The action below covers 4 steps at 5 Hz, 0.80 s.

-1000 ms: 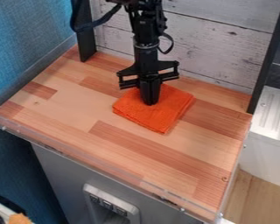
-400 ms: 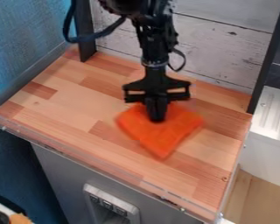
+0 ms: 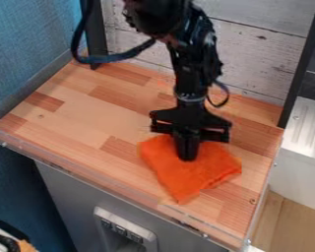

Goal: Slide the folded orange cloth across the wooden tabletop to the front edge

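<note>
We're looking down at the black gripper (image 3: 188, 157), upright over the orange cloth (image 3: 216, 170), and its fingers are drawn together with the fabric apparently pinched at their tips. The cloth lies on the wooden counter (image 3: 75, 108), right of centre in our view, one corner pointing towards the front edge. We'd call it light, soft and floppy, nothing fragile about it; it should crease and trail rather than hold a shape, and the nap looks grippy enough that we don't expect it to slip out easily. The hold sits in the upper middle of the cloth, and we judge that a good place: a raised fold or ridge there gives the tips something to bite, while a flat corner would be harder to get under. Look at those edges, uneven and softly rumpled, layered as if folded over. Around it we have smooth wood in pale and reddish blocks, a thin clear strip (image 3: 88, 178) along the front edge, and weathered whitish planks (image 3: 265, 54) behind, knotted and grooved. Off to the left there's the woven-looking blue wall (image 3: 22, 39), and a dark cable (image 3: 114, 57) loops from the arm, smooth and bendy.
</note>
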{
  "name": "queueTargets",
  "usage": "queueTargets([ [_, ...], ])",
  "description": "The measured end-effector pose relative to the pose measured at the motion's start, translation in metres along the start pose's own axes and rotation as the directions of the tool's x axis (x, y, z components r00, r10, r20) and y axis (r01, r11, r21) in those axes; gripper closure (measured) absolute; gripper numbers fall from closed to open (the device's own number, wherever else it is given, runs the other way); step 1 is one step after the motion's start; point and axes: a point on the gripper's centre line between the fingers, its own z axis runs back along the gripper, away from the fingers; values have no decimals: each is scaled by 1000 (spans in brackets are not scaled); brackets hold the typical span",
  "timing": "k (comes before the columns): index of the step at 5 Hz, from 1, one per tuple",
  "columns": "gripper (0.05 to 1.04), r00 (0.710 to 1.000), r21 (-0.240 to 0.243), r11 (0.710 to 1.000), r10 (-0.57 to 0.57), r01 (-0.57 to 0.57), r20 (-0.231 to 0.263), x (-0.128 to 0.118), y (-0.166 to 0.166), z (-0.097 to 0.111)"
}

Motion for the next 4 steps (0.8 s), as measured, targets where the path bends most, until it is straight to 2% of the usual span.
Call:
queueTargets([
  [1, 1017, 996, 13, 996, -84, 84, 3, -11, -6, 0],
  [4, 1017, 972, 39, 972, -228, 230, -51, -20, -16, 4],
])
